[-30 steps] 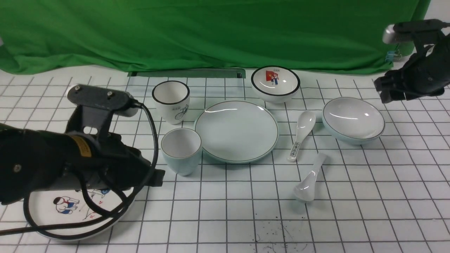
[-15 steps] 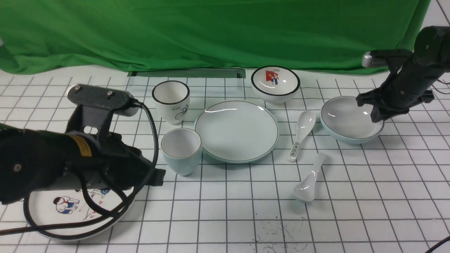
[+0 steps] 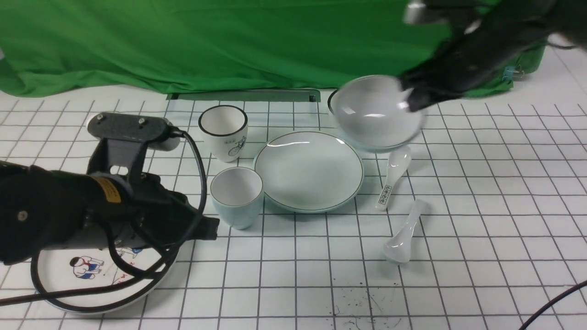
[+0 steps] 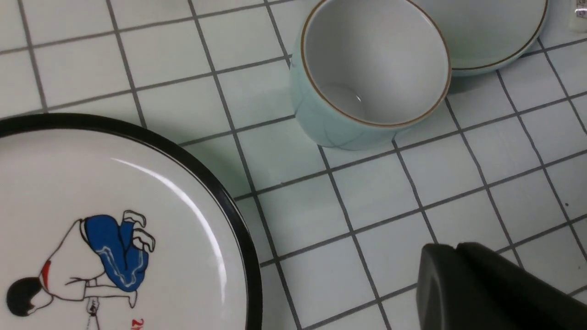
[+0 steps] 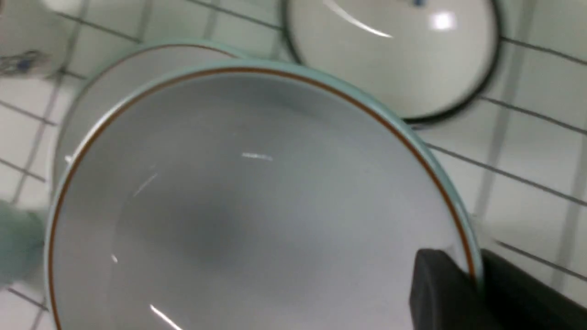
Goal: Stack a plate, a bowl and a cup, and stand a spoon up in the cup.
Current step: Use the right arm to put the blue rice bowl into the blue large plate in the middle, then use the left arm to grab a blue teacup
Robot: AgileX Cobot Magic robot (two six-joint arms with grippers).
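Pinching the rim of the bowl (image 3: 373, 114) with the right tool (image 5: 474, 272), narrow on it, one finger inside and one outside. Holding the bowl up off the counter (image 3: 481, 229), a little tilted, by the far right side of the plate (image 3: 308, 170) and not yet over its middle.

Judging the step in hand as setting the bowl on the plate. For doing it well: bringing the bowl over the centre of the plate, making it level, lowering it slowly until it is sitting flat, and only then opening the fingers. Also keeping the bowl's low edge clear of the labelled spoon (image 3: 390, 178) just beside the plate on the right, and of the cup (image 3: 236, 195) standing close at the plate's near left. Leaving the plain spoon (image 3: 403, 233), lying nearer on the counter, for later.

Seeing the right tool in the front view only as a dark blur, so not being able to tell there how deep the grip is. Not seeing the underside of the bowl at all. Finding the small picture bowl (image 5: 394, 55) almost fully hidden behind it in the front view.

Seeing only a dark piece of the left tool (image 4: 481, 284) in the left wrist view, so not being able to tell whether it is wide or narrow; hanging low by the picture plate (image 4: 114, 229), near the cup, apparently holding nothing.
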